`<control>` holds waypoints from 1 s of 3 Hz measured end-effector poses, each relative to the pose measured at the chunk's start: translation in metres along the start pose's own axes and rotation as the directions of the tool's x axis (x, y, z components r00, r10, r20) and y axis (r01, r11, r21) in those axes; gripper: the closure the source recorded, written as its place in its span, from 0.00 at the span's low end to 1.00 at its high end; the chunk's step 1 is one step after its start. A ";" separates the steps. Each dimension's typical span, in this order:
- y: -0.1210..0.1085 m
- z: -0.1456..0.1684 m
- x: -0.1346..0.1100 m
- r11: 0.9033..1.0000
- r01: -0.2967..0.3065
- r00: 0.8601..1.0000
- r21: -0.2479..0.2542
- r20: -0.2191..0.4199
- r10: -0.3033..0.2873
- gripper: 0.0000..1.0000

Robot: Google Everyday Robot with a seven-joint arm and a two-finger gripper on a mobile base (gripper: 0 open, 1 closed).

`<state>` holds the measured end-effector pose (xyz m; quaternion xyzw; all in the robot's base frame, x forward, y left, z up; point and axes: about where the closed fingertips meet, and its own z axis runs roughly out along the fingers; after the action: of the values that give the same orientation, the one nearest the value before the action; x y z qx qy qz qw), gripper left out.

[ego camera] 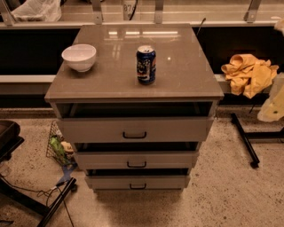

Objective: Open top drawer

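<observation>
- Nearest, floor (230,195): pale, speckled; runs below and left of the gripper.
- Black frame (55,206): on the floor, far left of the gripper and nearer the camera.
- Basket (55,144): wire, holding something green; on the floor against the cabinet's left side, well left of the gripper.
- Bottom drawer (137,181): grey and narrowest; left of the gripper and lower.
- Middle drawer (135,158): grey, with a dark bar handle; left of the gripper, just above the bottom drawer.
- Top drawer (135,128): grey, the widest front; handle (134,135) small, dark and centred. A dark gap shows between the front and the cabinet top. It sits well left of the gripper and a little lower, with nothing touching it.
- Gripper (271,104): a pale shape at the right edge of the view, clear of the cabinet. Whether it is spread or closed cannot be told.
- Cabinet top (186,75): glossy brown slab, left of the gripper.
- Can (146,64): blue, upright at the slab's middle; left of the gripper.
- Bowl (79,57): white, at the slab's left side; farthest left of the gripper.
- Cloth (248,73): yellow and crumpled, just above and left of the gripper.
- Bag (33,9): clear plastic, at the back left, far from the gripper.
</observation>
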<state>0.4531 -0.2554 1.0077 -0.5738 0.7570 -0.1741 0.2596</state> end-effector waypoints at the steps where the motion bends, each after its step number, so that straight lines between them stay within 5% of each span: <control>1: 0.011 0.046 0.019 0.998 -0.060 0.990 -0.008 0.124 0.060 0.00; 3: 0.032 0.097 0.036 0.993 -0.117 0.939 -0.003 0.324 0.112 0.00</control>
<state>0.4786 -0.2775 0.9047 -0.5475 0.7347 -0.0683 0.3947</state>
